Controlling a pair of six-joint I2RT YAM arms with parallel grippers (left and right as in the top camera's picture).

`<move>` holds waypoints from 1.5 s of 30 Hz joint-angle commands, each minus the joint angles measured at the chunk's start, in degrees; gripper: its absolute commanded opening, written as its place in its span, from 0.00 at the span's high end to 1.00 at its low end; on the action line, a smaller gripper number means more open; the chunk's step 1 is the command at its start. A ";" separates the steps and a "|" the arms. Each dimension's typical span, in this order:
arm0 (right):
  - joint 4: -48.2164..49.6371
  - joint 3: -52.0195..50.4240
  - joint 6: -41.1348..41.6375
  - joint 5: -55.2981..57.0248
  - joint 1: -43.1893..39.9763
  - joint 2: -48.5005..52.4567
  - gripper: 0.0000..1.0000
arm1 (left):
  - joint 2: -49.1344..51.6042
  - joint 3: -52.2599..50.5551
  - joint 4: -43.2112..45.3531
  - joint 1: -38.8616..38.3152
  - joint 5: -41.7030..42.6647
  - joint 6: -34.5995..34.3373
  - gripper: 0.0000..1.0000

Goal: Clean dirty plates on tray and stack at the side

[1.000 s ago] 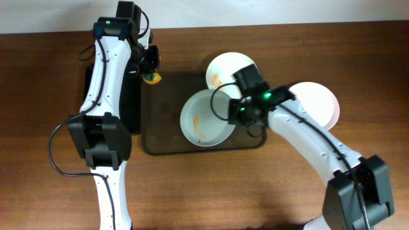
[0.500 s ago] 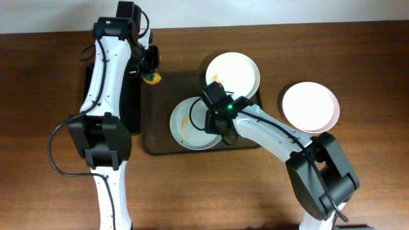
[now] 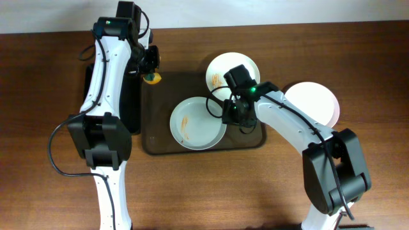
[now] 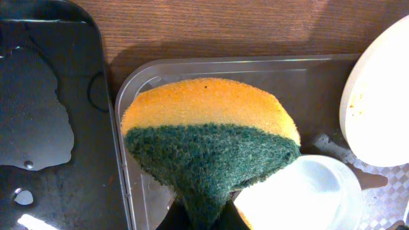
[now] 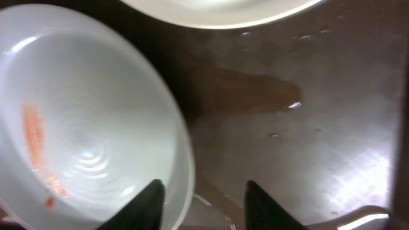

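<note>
Pale blue-grey and round, the shallow front plate (image 3: 197,123) lies flat on the dark brown rectangular plastic tray (image 3: 160,128), with orange smears on its left half. A white round plate (image 3: 233,71) with similar smears sits at the tray's far right corner. A third white round plate (image 3: 313,105) rests on the wooden worktop (image 3: 51,76), right of the tray. The right pincer (image 3: 231,110) stands released at the front plate's right rim, gripping nothing. The left pincer (image 3: 150,70) is clenched on a yellow foam sponge with a green scouring face (image 4: 211,140) above the tray's far left corner, beside a narrow black tray (image 4: 64,64).
</note>
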 commanded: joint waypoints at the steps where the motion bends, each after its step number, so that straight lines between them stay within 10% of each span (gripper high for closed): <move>1: 1.97 -0.79 -0.42 -2.69 1.53 3.56 0.62 | -0.22 0.46 0.00 0.00 0.42 1.18 0.99; 30: 13.42 0.55 4.79 -8.44 3.45 9.92 0.96 | -0.22 0.48 -1.90 0.00 0.66 3.30 0.99; 45: 18.62 0.50 6.05 -11.41 3.67 12.39 0.96 | -0.22 -2.08 -10.93 2.16 17.42 20.87 0.99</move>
